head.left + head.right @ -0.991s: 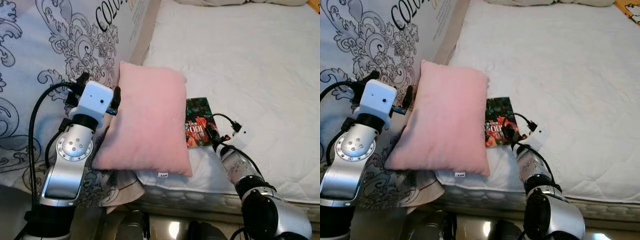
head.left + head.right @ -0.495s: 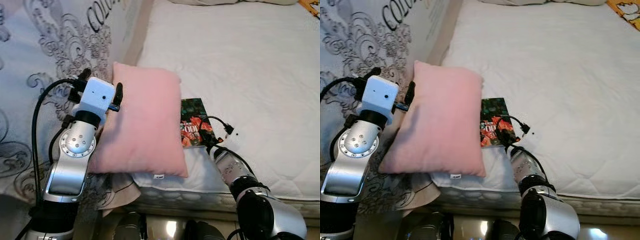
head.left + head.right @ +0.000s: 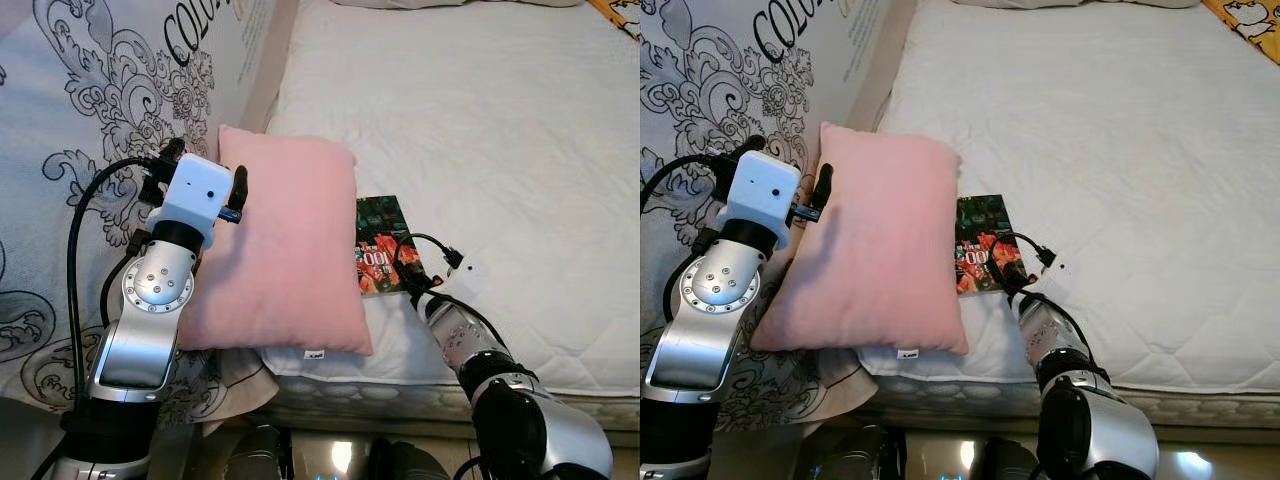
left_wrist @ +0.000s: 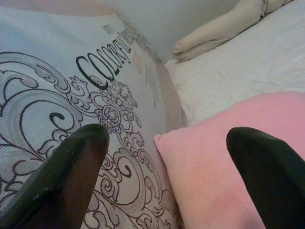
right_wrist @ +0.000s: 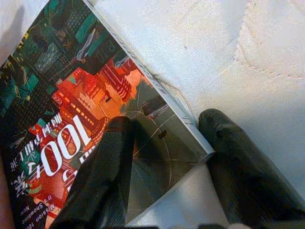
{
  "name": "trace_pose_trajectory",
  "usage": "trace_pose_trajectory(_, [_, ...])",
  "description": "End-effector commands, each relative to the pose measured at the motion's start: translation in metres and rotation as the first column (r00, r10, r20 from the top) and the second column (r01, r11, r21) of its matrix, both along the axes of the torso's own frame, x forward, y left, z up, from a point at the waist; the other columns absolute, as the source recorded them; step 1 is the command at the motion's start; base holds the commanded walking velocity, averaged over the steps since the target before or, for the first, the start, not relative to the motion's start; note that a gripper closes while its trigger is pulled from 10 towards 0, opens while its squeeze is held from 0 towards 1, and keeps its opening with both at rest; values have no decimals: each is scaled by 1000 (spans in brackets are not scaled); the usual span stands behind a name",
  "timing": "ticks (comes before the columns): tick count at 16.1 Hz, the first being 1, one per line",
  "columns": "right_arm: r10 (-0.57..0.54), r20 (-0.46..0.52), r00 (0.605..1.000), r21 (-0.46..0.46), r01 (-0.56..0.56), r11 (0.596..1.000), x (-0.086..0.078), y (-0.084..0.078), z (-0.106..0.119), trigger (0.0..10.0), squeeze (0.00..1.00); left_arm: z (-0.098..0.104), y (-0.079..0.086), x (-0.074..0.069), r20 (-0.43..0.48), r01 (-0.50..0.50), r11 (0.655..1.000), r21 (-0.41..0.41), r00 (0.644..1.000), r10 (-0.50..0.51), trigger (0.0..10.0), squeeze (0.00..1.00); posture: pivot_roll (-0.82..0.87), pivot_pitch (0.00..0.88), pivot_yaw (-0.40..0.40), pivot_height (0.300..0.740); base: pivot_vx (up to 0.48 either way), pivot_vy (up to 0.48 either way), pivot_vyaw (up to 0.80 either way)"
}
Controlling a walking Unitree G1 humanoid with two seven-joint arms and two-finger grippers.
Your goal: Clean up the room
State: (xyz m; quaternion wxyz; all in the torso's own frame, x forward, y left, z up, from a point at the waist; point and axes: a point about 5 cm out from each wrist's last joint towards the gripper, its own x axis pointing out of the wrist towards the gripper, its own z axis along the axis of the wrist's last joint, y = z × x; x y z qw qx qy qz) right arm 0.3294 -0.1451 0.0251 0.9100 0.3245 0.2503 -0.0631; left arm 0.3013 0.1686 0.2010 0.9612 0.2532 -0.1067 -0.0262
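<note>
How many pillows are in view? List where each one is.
2. A pink pillow stands at the bed's near left edge, beside the book. A cream pillow lies at the bed's head. Others may be hidden.

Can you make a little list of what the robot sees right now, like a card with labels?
place: white bed beside a patterned cover
pillow: pink pillow at the bed's near left edge
book: colourful book flat on the bed, right beside the pillow
left gripper: left gripper open, astride the pillow's left edge
right gripper: right gripper open, one finger over the book's corner, the other on the sheet beside it
</note>
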Motion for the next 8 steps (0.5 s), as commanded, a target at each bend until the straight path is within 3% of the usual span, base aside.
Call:
trace_pose_trajectory(1, [98,-105,990,14,-97,995,-15,32,-18,0,0,4,-1,1,13,-2,1000,4,1000,2,10000,0,219,151,27,736,0,0,0])
trace_pose_trajectory(8, [104,-70,992,-63,-109,992,-20,62,-16,0,0,4,-4,5,24,-6,1000,-10,1000,6,10000,0,195,134,7,736,0,0,0])
